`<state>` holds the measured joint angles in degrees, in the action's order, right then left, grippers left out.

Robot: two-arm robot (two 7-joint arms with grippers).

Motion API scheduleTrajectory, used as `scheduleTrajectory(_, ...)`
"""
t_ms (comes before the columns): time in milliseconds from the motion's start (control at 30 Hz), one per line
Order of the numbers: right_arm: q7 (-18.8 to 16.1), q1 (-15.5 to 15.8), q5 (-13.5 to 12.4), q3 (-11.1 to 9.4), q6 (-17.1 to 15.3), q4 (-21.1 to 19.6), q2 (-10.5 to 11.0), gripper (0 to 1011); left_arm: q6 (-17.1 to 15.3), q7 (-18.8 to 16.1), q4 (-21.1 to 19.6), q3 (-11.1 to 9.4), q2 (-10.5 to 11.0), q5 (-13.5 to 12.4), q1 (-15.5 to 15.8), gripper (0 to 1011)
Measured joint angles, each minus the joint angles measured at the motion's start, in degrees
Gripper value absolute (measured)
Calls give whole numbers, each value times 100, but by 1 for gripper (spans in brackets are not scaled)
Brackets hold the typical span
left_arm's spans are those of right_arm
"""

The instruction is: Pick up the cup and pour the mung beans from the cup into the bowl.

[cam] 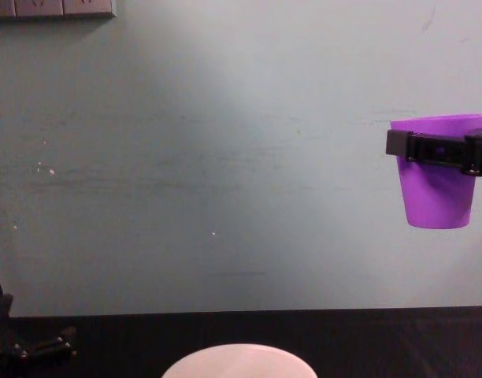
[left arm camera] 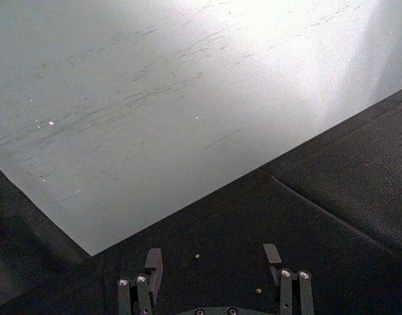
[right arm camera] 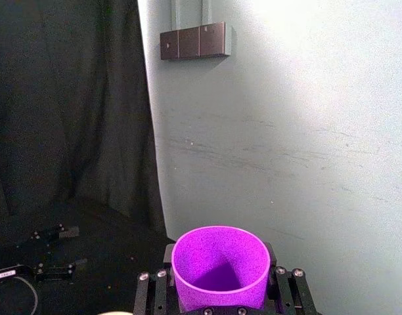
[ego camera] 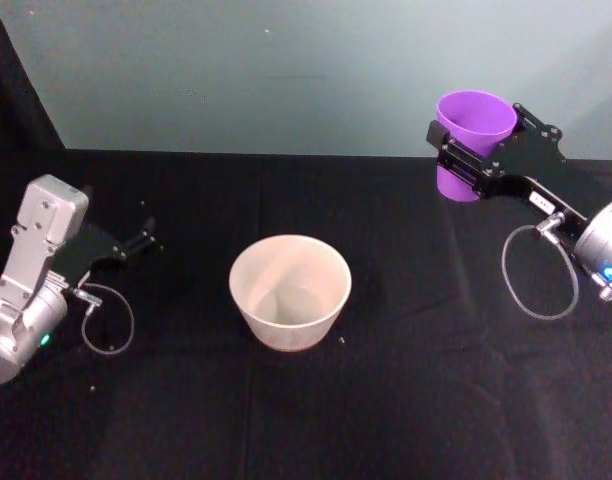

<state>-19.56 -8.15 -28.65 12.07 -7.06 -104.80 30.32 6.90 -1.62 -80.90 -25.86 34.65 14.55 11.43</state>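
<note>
Head view: we see the right claw (ego camera: 473, 162) clamped across the wall of the cup (ego camera: 476, 118), pinching it just under the rim.
Cup attitude: upright, mouth up, held high above the black cloth (ego camera: 406, 400). We judge that it is kept level so that no mung beans spill before the pour.
Chest view: the cup (cam: 438, 201) hangs in the right claw (cam: 438, 150), with its base below the fingers and its rim just above them.
Bowl: the bowl (ego camera: 291, 328) stands on the cloth, below the right claw and well off to its left, mouth up to receive.
Cup contents: in the right wrist view the floor of the cup (right arm camera: 219, 262) lies in shadow, so we cannot tell what it holds.
Left claw: the left claw (ego camera: 149, 236) sits low near the cloth, well apart from the bowl. Its fingers are spread and hold nothing, and we take it as parked.
Step in hand: we judge this to be a still hold of the cup away from the bowl, with tipping not yet begun.
Next need: the right claw must bring the cup's lip over the bowl before it rolls.
</note>
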Motion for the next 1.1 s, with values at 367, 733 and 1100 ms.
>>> scheduleTrajectory(367, 0, 0, 0, 0, 0, 0, 0, 746, 0, 0, 0, 0, 0, 0, 0, 1000)
scheduleTrajectory(733, 0, 0, 0, 0, 0, 0, 0, 746, 0, 0, 0, 0, 0, 0, 0, 1000)
scheduleTrajectory(1100, 0, 0, 0, 0, 0, 0, 0, 746, 0, 0, 0, 0, 0, 0, 0, 1000)
